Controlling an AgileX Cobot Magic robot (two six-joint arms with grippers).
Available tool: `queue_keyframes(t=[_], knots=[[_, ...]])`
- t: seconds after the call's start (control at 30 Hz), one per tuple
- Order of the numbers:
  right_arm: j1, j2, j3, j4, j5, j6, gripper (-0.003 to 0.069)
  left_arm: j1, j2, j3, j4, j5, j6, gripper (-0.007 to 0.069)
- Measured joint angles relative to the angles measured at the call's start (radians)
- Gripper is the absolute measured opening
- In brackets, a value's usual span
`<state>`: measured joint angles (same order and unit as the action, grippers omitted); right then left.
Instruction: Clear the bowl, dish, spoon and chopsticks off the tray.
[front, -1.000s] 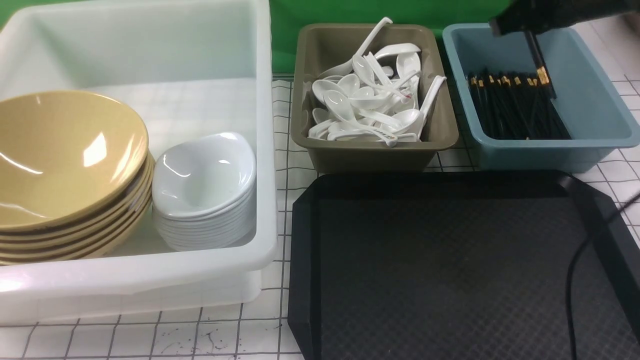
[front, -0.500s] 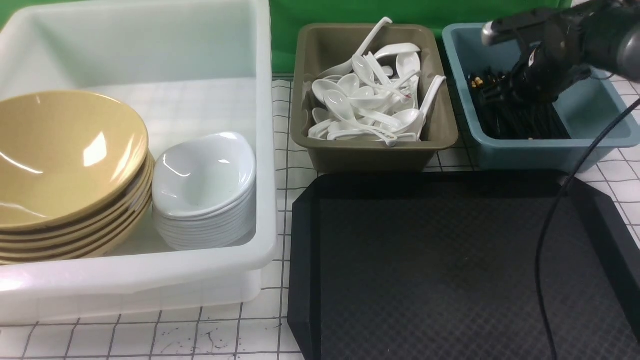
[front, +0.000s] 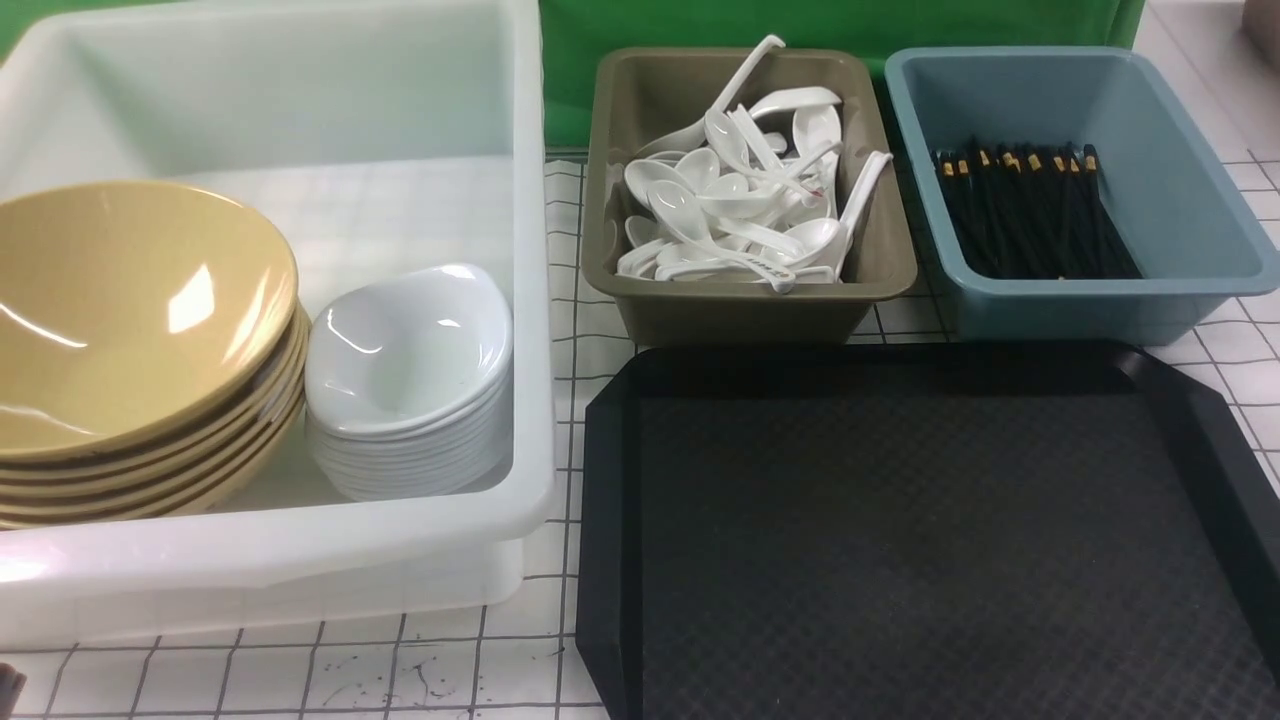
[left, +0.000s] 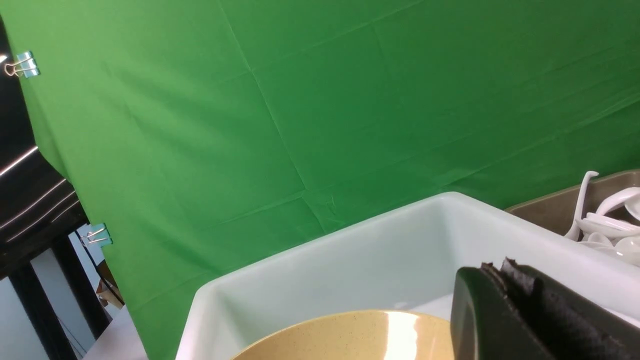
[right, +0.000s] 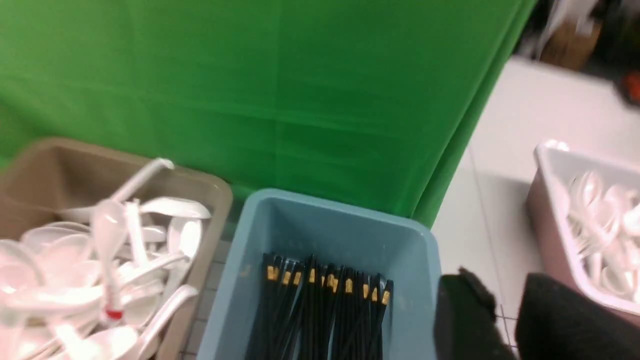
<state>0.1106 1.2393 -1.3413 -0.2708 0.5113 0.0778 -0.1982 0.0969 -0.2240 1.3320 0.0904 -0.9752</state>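
On the tabletop (front: 560, 420), the tray (front: 900, 540) fills the front right. Behind it stand the spoon tub (front: 745, 300) and, rightward, the chopsticks (front: 1030, 210) tub (front: 1180, 210). The left bin (front: 300, 560) holds stacked bowls (front: 130, 310) beside stacked dishes (front: 410, 360).

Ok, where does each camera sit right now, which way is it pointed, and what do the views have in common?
Front: between the arms, looking forward and down at the tray, white bin, olive tub and blue tub; no arm shows.
Left wrist: above the white bin, facing the green backdrop; the shut left pincer shows.
Right wrist: over the blue tub's chopsticks; the right pincer shows, fingers apart.
Shared: all three see the olive tub's spoons.
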Motion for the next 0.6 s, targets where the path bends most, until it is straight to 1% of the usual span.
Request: queue_keyframes(t=[0.07, 0.1, 0.13, 0.17, 0.23, 0.27, 0.33, 0.4, 0.43, 0.47, 0.6], knots=[[0.0, -0.18, 0.228, 0.0, -0.094, 0.006, 0.0142, 0.0, 0.0, 0.0, 0.0, 0.0, 0.0, -0.0006], [0.0, -0.209, 0.268, 0.0, -0.11, 0.006, 0.0134, 0.0, 0.0, 0.0, 0.0, 0.0, 0.0, -0.0006], [0.0, -0.319, 0.429, 0.0, -0.187, 0.011, 0.0098, 0.0, 0.0, 0.0, 0.0, -0.001, 0.0, -0.0006], [0.0, -0.333, 0.449, 0.0, -0.198, 0.012, 0.0094, 0.0, 0.0, 0.0, 0.0, -0.001, 0.0, -0.0006], [0.0, -0.51, 0.702, 0.0, -0.352, 0.038, 0.0042, 0.0, 0.0, 0.0, 0.001, -0.001, 0.0, -0.0006], [0.0, -0.522, 0.738, 0.0, -0.375, 0.043, 0.004, 0.0, 0.0, 0.0, 0.001, -0.001, 0.0, -0.0006], [0.0, -0.672, 0.927, -0.001, -0.477, 0.075, 0.0036, 0.0, 0.0, 0.0, 0.002, -0.001, 0.0, -0.0006], [0.0, -0.75, 1.001, -0.001, -0.497, 0.084, 0.0036, 0.0, 0.0, 0.0, 0.002, -0.001, 0.0, -0.0006], [0.0, -0.868, 1.08, -0.002, -0.498, 0.084, 0.0036, 0.0, 0.0, 0.0, 0.002, -0.001, 0.0, -0.0006], [0.0, -0.923, 1.12, -0.002, -0.491, 0.084, 0.0036, 0.0, 0.0, 0.0, 0.002, -0.001, 0.0, -0.0006], [0.0, -1.171, 1.223, -0.003, -0.47, 0.084, 0.0036, 0.0, 0.0, 0.0, 0.002, -0.001, 0.0, -0.0006]])
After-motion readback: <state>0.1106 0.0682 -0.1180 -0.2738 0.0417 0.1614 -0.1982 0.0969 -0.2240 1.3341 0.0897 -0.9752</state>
